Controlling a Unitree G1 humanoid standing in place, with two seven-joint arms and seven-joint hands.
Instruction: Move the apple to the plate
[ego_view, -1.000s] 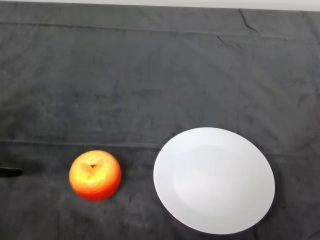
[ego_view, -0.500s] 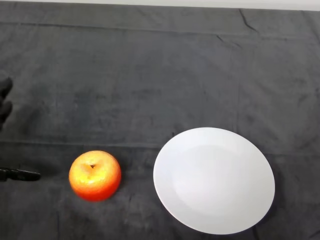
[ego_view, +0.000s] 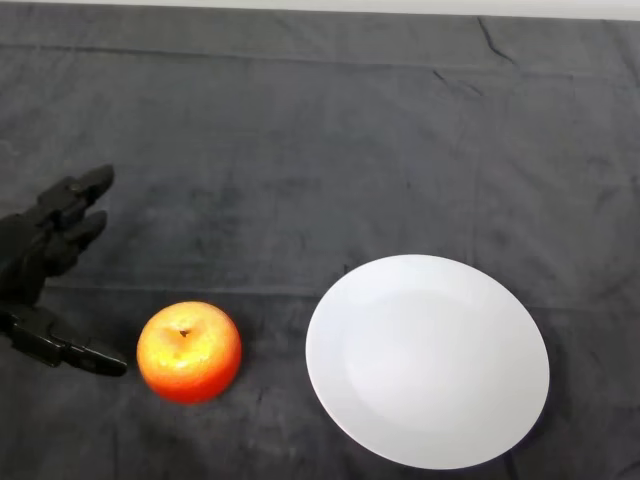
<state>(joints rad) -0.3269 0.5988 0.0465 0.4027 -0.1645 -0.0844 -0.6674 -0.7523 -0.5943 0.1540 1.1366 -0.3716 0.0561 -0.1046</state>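
An orange-red apple (ego_view: 190, 351) sits upright on the dark cloth at the lower left, stem dimple up. A white round plate (ego_view: 428, 360) lies to its right, a short gap between them, with nothing on it. My black left hand (ego_view: 35, 265) is at the left edge, just left of the apple. Its fingers (ego_view: 75, 205) reach up and right and its thumb (ego_view: 70, 350) points toward the apple, spread wide apart. The hand is open and holds nothing. The thumb tip ends just short of the apple's left side.
The dark grey cloth (ego_view: 320, 150) covers the whole table, with a few creases. A pale strip of the table's far edge (ego_view: 400, 8) runs along the top.
My left hand has come in from the left edge toward the apple, fingers and thumb spread. The apple and plate have not moved.
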